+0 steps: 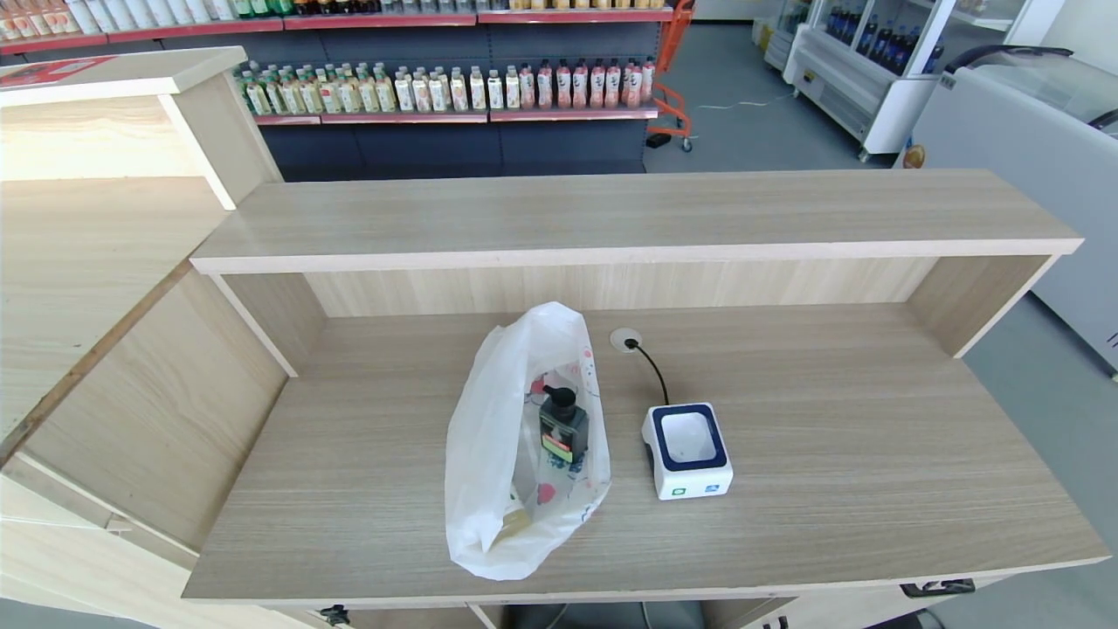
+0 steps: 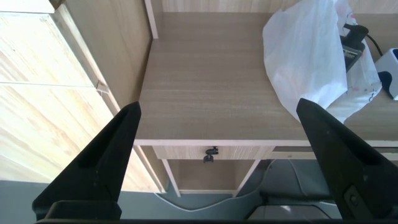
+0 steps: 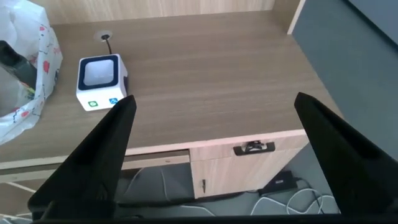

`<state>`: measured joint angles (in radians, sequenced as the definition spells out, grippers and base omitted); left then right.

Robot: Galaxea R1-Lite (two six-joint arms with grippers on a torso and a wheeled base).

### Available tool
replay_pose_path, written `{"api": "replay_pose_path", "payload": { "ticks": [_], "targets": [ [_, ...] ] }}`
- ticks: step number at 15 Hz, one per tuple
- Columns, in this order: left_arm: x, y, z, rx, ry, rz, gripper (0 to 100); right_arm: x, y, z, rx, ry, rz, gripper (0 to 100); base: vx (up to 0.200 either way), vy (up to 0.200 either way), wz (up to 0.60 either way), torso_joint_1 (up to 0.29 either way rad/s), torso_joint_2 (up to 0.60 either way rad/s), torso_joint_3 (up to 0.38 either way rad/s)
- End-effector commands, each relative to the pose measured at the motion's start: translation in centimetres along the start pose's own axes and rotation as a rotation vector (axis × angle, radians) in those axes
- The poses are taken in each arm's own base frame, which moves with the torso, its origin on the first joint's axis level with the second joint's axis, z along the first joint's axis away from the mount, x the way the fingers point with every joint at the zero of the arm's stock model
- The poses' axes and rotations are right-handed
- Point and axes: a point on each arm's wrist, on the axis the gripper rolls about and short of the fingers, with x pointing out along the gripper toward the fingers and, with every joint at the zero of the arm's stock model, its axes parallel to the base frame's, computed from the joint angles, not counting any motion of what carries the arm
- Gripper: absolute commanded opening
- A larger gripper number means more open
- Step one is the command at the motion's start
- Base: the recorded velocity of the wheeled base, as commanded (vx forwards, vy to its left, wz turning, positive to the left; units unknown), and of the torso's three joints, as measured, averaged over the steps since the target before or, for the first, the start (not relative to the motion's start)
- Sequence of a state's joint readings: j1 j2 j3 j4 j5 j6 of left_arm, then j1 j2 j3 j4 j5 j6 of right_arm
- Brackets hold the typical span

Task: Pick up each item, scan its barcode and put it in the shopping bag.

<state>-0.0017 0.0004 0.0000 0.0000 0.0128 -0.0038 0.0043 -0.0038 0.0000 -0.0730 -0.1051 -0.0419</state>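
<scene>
- Plainly, the white shopping bag (image 1: pixel 515 454) lies on the wooden counter (image 1: pixel 830 437), its mouth open upward.
- Inside the bag a dark bottle (image 1: pixel 562 424) with a black pump top and a coloured label shows through the opening.
- Lower in the bag, near its closed end, is a yellowish item (image 1: pixel 515 521). It may be a small box, but the plastic makes it hard to tell.
- The scanner (image 1: pixel 687 450), a white block with a dark blue frame round its window, sits just beside the bag on the robot's right, apart from it.
- A black cable (image 1: pixel 651 367) runs from the scanner to a round port in the counter behind it.
- The left gripper (image 2: pixel 219 106) hangs off the counter's front edge, its fingers (image 2: pixel 118 149) spread wide and holding nothing. The bag is ahead of it and to one side.
- The right gripper (image 3: pixel 214 98) is also in front of the counter, spread wide and empty, with the scanner beyond it.
- Rows of bottles (image 1: pixel 454 87) fill a store shelf behind the counter.
</scene>
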Motion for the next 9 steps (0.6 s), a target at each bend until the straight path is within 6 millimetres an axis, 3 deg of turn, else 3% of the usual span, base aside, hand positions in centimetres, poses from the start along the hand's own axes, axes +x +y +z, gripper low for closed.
{"api": "replay_pose_path", "payload": {
  "ticks": [1, 9],
  "targets": [
    [0.00, 0.00, 0.00, -0.001, 0.000, 0.000, 100, 0.03, 0.00, 0.01, 0.000, 0.003, -0.002, 0, 0.000, 0.000, 0.00, 0.000, 0.00, 0.000],
    [0.00, 0.00, 0.00, 0.001, 0.000, 0.000, 100, 0.03, -0.01, 0.01, 0.009, 0.003, -0.003, 0, 0.000, 0.000, 0.00, 0.000, 0.00, 0.000]
  ]
}}
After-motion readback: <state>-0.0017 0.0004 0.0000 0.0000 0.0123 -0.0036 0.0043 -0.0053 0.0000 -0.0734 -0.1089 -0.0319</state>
